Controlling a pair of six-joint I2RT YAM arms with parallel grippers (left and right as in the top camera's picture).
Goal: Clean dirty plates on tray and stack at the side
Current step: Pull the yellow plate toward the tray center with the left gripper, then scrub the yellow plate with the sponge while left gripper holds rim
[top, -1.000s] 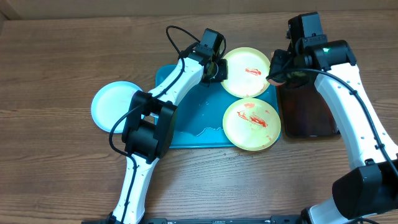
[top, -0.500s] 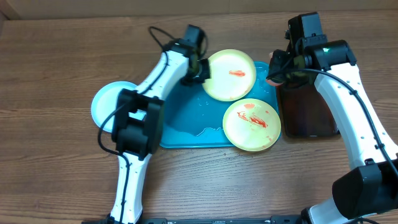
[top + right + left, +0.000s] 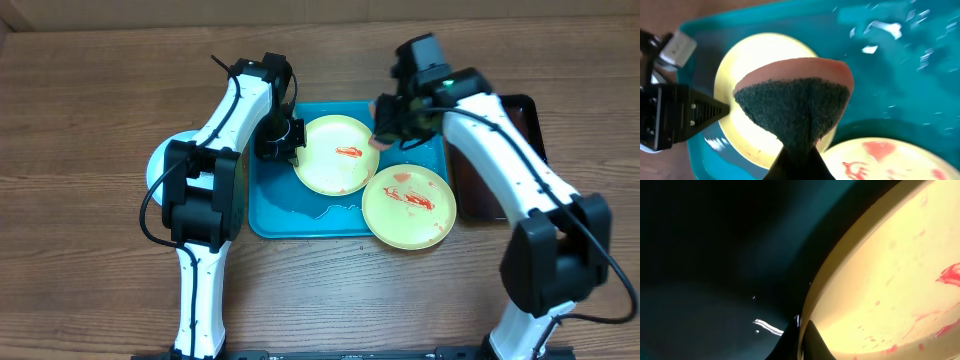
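A pale yellow-green plate with a red smear lies tilted on the turquoise tray. My left gripper is shut on its left rim; in the left wrist view the fingertips pinch the plate's edge. My right gripper hangs over the plate's right edge, shut on a sponge with a dark scrub face and pink back. A second smeared yellow-green plate overlaps the tray's right front corner. A pale blue-white plate rests on the table left of the tray, partly hidden by my left arm.
A glossy black tray sits on the table right of the turquoise tray, partly under my right arm. Water streaks glisten on the tray floor. The left gripper's body shows at the left of the right wrist view.
My left gripper has pulled the far yellow-green plate left and nearer, toward the tray's middle. My right arm has swung left from the black tray to over that plate with the sponge.
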